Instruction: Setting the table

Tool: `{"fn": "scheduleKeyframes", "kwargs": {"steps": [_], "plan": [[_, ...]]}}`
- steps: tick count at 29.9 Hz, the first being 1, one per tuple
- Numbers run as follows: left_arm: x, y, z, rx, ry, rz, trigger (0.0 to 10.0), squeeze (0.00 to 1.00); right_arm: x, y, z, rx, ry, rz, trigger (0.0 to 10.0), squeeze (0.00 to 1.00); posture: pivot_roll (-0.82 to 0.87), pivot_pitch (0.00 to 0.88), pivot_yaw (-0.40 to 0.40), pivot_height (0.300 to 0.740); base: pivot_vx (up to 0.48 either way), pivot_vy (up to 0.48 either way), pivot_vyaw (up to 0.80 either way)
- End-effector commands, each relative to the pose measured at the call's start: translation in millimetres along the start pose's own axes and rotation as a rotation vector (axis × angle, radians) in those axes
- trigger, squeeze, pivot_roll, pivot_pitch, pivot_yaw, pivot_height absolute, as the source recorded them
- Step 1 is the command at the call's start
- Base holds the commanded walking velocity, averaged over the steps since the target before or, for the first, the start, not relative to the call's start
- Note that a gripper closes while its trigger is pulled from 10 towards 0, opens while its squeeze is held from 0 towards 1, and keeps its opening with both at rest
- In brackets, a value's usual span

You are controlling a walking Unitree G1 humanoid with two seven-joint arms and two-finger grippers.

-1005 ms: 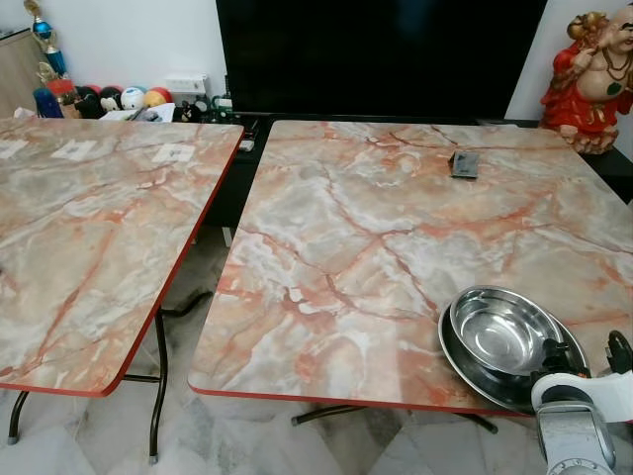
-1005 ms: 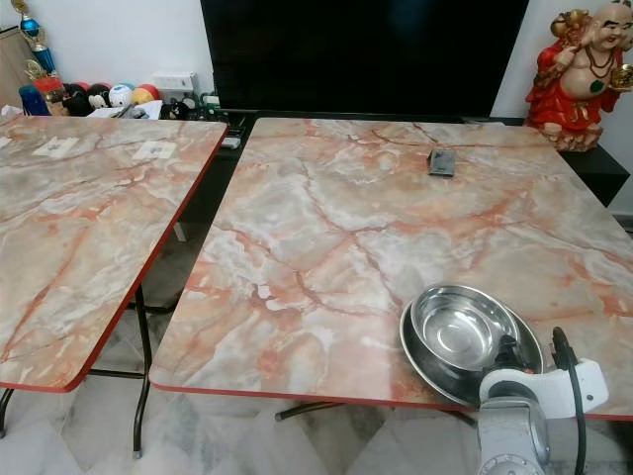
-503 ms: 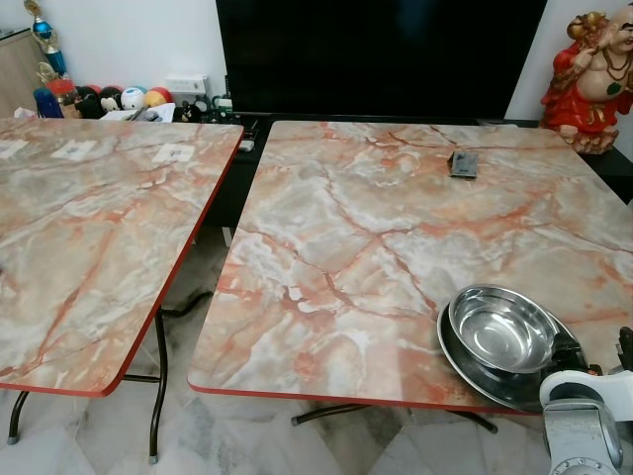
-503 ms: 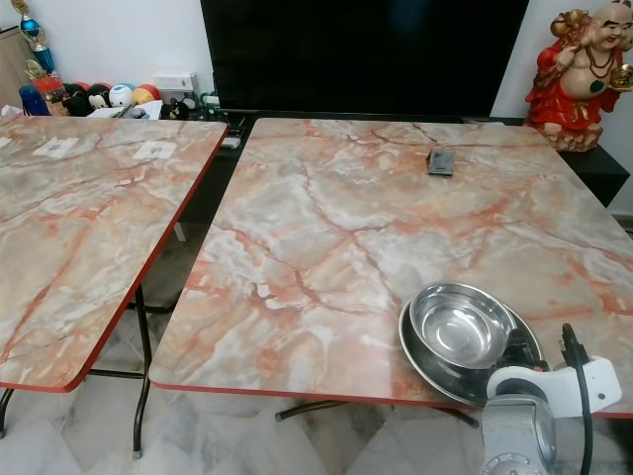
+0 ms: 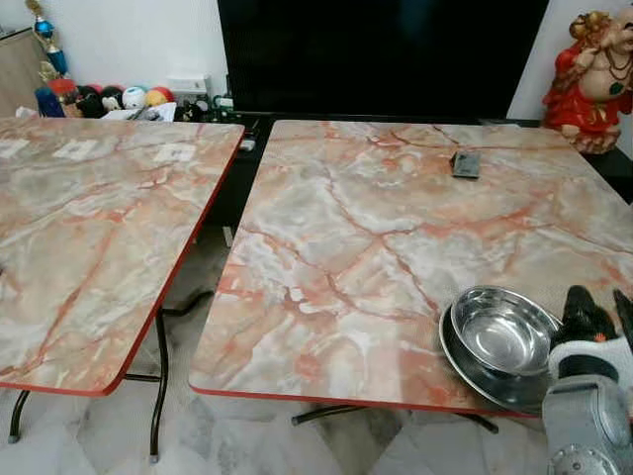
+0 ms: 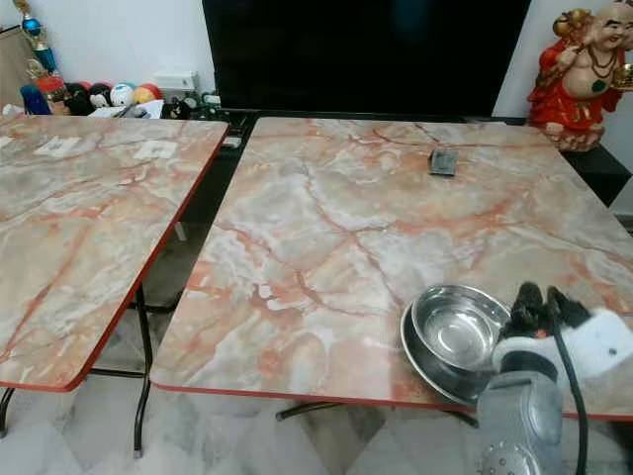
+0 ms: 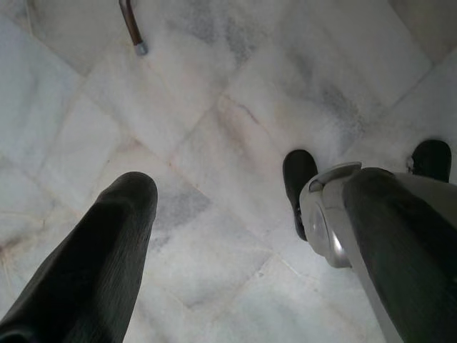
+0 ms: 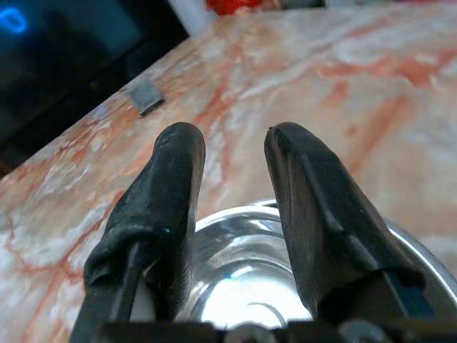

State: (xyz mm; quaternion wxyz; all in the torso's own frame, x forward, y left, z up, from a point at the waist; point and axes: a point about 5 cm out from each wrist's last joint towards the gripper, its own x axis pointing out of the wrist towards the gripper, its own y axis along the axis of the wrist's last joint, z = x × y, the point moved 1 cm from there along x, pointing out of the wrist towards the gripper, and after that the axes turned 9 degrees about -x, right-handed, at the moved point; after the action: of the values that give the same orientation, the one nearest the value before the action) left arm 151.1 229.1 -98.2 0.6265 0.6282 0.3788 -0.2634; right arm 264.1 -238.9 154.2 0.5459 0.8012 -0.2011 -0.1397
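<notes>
Right tool (image 8: 232, 153) raised just past the right rim of the shiny steel bowl (image 5: 502, 331), black fingers (image 8: 163, 207) parted with a narrow gap, gripping nothing. Bowl sits nested in a wider steel plate (image 5: 483, 370) at the near right corner of the pink-orange marble-pattern desk (image 5: 376, 237), close to its red front edge. Left tool (image 7: 221, 214) hangs open over the pale marble floor (image 7: 214, 107). Most of the desk top is open; small dark rectangular object (image 5: 465, 164) far side. Second matching desk (image 5: 89, 228) left, gap between. Black TV screen (image 5: 381, 49) and red figurine (image 5: 591, 79) behind.
</notes>
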Motion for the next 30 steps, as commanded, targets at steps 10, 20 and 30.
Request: {"fn": "scheduleKeyframes", "kwargs": {"steps": [10,20,30], "plan": [[-2.0,-4.3,-12.6,-0.013,0.043,-0.017,10.0,0.00,11.4,-24.7,-45.1,-0.267,0.357,-0.025,10.0,0.00,-0.05,0.026,-0.014,0.740,0.000,0.000,0.00],[-2.2,-4.3,-14.3,-0.020,0.049,-0.015,10.0,0.00,12.2,-39.3,-62.9,-0.299,0.452,-0.035,10.0,0.00,-0.03,0.000,-0.005,0.740,0.000,0.000,0.00],[-2.7,-6.7,-14.0,-0.030,0.046,-0.025,10.0,0.00,8.4,-45.3,-68.3,-0.328,0.469,-0.008,10.0,0.00,-0.02,0.000,0.001,0.740,0.000,0.131,0.29]]}}
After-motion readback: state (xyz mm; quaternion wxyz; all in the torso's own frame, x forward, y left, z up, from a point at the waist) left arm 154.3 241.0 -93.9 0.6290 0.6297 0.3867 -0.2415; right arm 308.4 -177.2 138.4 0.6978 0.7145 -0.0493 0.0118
